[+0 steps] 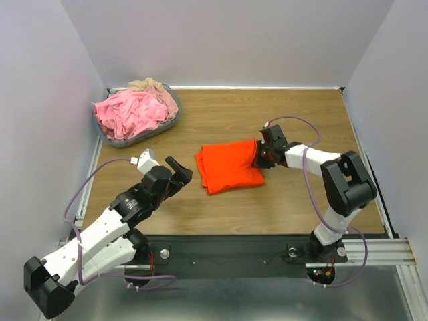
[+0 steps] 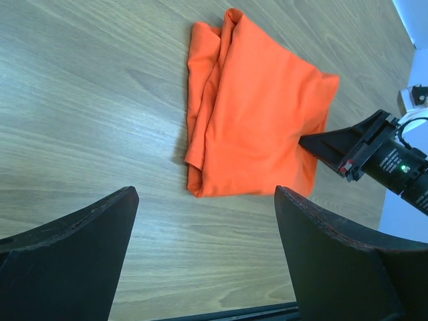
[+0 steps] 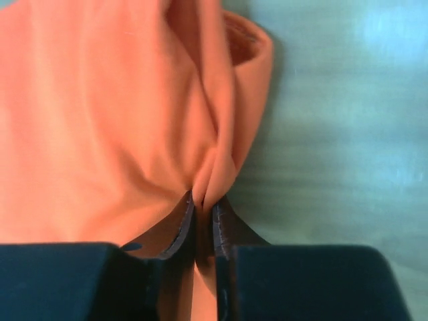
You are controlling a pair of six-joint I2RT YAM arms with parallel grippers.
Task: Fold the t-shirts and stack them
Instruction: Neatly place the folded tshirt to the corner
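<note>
A folded orange-red t-shirt (image 1: 229,166) lies in the middle of the wooden table. My right gripper (image 1: 257,158) is at its right edge, shut on a pinch of the orange cloth (image 3: 207,180). In the left wrist view the same t-shirt (image 2: 257,127) lies ahead, with the right gripper's fingers (image 2: 334,144) at its side. My left gripper (image 1: 179,168) stands open just left of the shirt, not touching it, with bare wood between its fingers (image 2: 80,247). More t-shirts, pink (image 1: 131,112) and beige (image 1: 152,87), are heaped in the basket.
A grey oval basket (image 1: 155,131) stands at the back left of the table (image 1: 287,200). White walls close the sides and back. A metal rail runs along the near edge by the arm bases.
</note>
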